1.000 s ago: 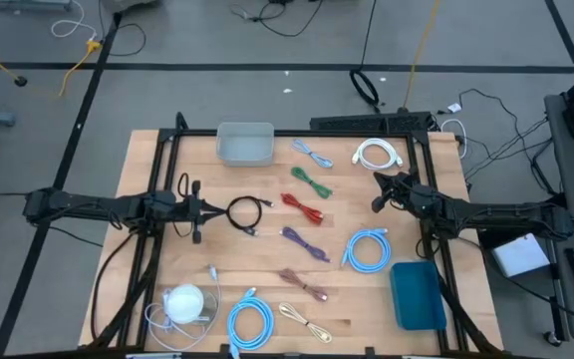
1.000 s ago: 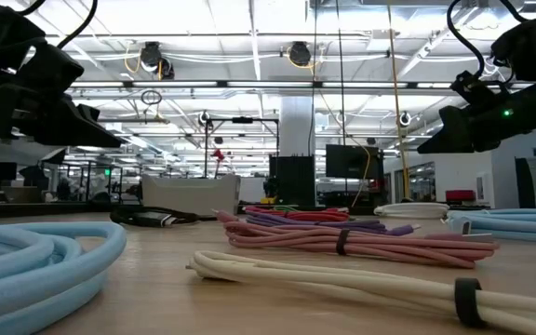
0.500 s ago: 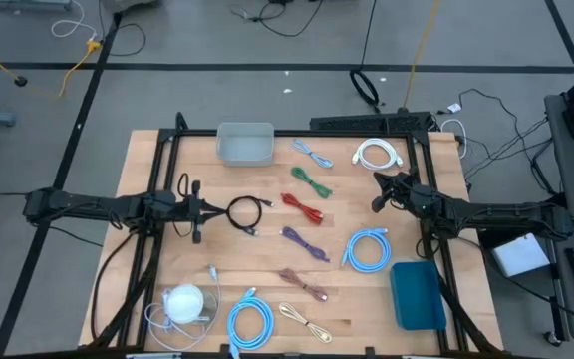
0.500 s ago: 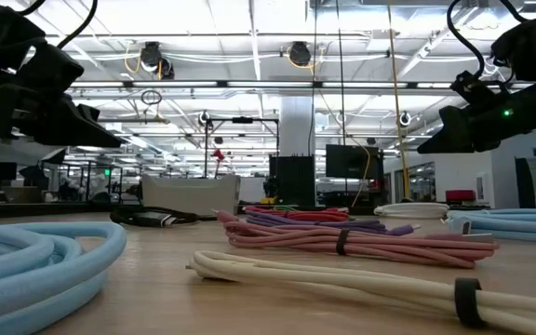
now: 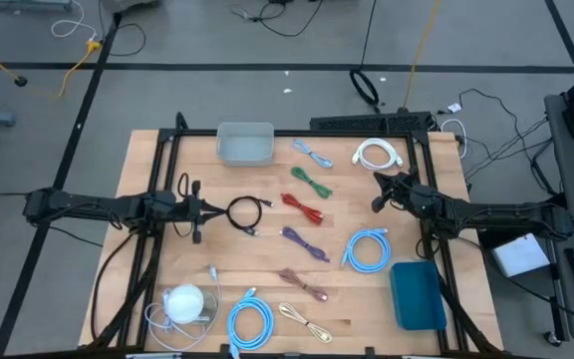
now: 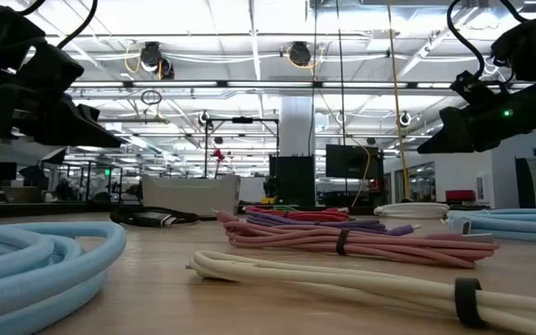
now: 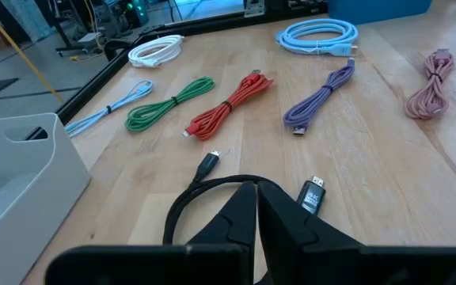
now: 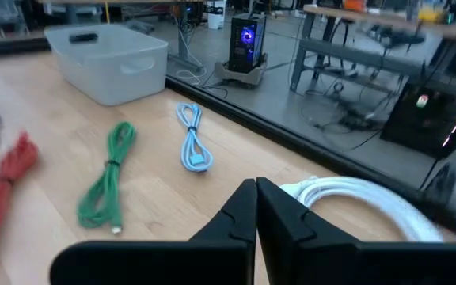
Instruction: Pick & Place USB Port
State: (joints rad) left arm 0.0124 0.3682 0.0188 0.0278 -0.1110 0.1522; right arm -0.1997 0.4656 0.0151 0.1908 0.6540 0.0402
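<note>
Nearest our left gripper point(image 7: 256, 207), whose fingers are pressed together on nothing, the black cable point(image 5: 244, 213) lies coiled on the wooden counter point(image 5: 147, 259). We judge it light, limp and rubbery, best pinched at its bunched loop. Farther off, the right gripper point(image 5: 379, 192) waits with fingers likewise together beside the white cable point(image 5: 378, 154).

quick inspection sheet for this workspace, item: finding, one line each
surface: wooden table, bare wood between items
job's things: bundled cables lie loose; black cable beside left gripper; grey bin at the far edge; blue bin near right
clutter: white round object near left
grippers: left gripper shut, empty; right gripper shut, empty, near white cable
cables: green cable, red cable, purple cable in mid-table
surroundings: floor cords, desk at right
</note>
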